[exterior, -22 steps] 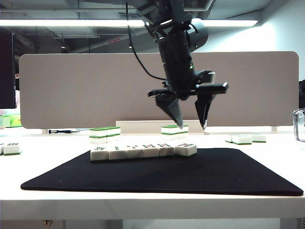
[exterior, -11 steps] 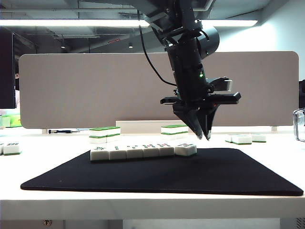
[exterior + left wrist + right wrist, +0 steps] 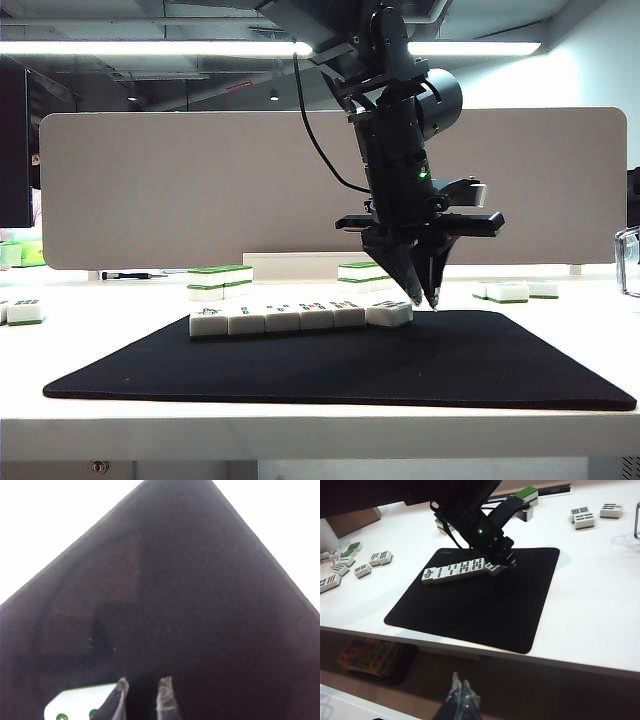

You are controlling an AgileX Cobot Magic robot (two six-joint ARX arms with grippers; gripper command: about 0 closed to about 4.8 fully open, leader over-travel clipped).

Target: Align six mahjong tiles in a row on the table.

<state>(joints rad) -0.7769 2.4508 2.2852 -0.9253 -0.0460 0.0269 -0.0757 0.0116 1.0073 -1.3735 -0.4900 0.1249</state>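
Exterior view showed the left gripper (image 3: pixel 423 297) hanging point-down over the black mat (image 3: pixel 400 370), its tips nearly together with only a thin gap and nothing between them, just at 3 o'clock of the row's end tile. The six tiles (image 3: pixel 300 317) lay face-up in a line across the far part of the mat, five touching end to end and the sixth (image 3: pixel 389 313) skewed slightly at the 3 o'clock end. The left wrist view had that end tile (image 3: pixel 80 704) just beside one fingertip (image 3: pixel 119 694).

Spare tiles ringed the mat on the table (image 3: pixel 600 330): a green-topped stack (image 3: pixel 220 281) at 11 o'clock, another (image 3: pixel 366 271) behind the arm at 12, three at 2, and several (image 3: pixel 25 311) at 9. A grey divider (image 3: pixel 180 190) closed the back.

From the right wrist view, the right gripper (image 3: pixel 459 694) sat off the table's near edge, well apart from the mat, fingers pressed shut and empty.
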